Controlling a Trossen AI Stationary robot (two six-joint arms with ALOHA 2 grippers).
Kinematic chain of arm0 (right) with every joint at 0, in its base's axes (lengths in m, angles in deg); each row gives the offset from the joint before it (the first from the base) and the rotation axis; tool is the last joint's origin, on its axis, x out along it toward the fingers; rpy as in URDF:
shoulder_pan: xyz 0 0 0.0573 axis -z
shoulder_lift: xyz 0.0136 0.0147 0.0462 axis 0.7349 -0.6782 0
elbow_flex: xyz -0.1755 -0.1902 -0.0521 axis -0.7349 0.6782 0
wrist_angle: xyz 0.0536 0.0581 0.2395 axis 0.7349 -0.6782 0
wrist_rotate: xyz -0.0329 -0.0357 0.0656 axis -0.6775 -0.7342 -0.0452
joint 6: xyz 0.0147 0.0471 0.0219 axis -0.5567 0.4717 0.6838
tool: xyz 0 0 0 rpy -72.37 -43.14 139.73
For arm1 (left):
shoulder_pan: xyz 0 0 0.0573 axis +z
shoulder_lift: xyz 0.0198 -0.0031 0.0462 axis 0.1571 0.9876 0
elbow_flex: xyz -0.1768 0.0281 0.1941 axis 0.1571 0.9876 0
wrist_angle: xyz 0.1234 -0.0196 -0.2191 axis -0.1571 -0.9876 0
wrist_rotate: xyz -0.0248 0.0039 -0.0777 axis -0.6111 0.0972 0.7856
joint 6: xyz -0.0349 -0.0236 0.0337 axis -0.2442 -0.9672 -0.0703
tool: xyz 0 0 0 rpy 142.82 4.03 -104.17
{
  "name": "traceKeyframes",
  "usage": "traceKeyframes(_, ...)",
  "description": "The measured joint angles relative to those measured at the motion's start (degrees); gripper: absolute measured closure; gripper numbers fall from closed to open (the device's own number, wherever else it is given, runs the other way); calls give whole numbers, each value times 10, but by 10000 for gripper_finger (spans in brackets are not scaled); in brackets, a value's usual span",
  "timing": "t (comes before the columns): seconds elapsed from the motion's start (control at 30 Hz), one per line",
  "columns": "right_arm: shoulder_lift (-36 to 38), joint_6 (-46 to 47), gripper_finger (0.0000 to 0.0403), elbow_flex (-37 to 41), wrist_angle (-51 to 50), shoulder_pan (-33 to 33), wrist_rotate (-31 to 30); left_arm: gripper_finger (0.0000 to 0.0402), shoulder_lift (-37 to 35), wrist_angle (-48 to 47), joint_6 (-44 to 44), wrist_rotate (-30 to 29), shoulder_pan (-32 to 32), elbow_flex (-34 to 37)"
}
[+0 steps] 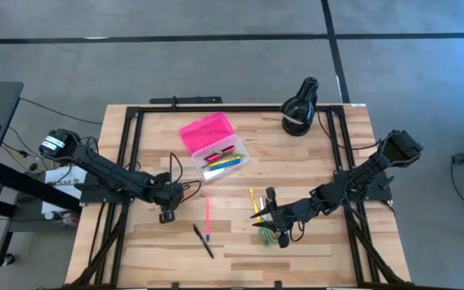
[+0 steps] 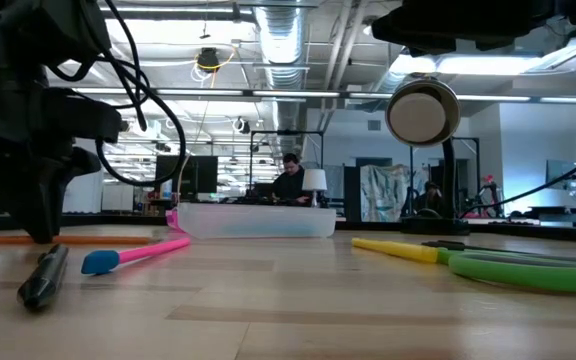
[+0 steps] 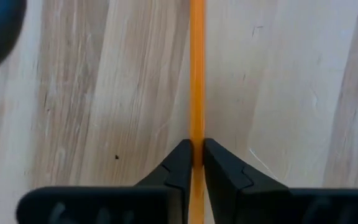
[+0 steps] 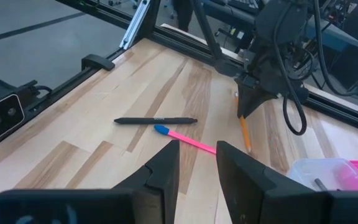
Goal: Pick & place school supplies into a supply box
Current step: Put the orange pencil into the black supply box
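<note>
Orange pencil (image 3: pixel 196 74) lies flat on the desk (image 1: pixel 312 161), left claw (image 3: pixel 196 163) clamped on it; next, lift & carry to the pink-lidded box (image 1: pixel 214 147) nearby; right claw (image 4: pixel 196 163) apart, idle.

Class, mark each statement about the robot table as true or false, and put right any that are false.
1. The left gripper is shut on an orange pencil. True.
2. The supply box has its pink lid closed. False: the lid is swung open, with pens showing inside.
3. The right gripper holds the pink pen. False: its fingers are open and empty, and the pen lies on the table.
4. A black pen lies on the wood near the pink pen. True.
5. The green-handled scissors are in the box. False: they lie on the table.
</note>
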State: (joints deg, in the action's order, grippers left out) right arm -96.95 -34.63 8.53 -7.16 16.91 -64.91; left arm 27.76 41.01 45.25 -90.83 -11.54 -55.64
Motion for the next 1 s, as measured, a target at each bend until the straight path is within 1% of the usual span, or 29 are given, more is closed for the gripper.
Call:
traceKeyframes(0.13, 0, 0, 302, 0, 0, 0, 0, 386, 0, -1, 7, -2, 0, 0)
traceKeyframes(0.23, 0, 0, 302, 0, 0, 0, 0, 383, 0, -1, 6, -5, 0, 0)
traceKeyframes(0.53, 0, 0, 302, 0, 0, 0, 0, 330, 0, -1, -50, 7, 1, 0)
traceKeyframes(0.67, 0, 0, 302, 0, 0, 0, 0, 321, 0, -1, -50, 10, 1, 0)
traceKeyframes(0.8, 0, 1, 302, 0, 0, 0, 0, 332, 0, -5, -49, 8, 1, 0)
traceKeyframes(1.0, 0, 1, 302, 0, 0, 0, 0, 383, 0, -11, -27, -6, 1, 0)
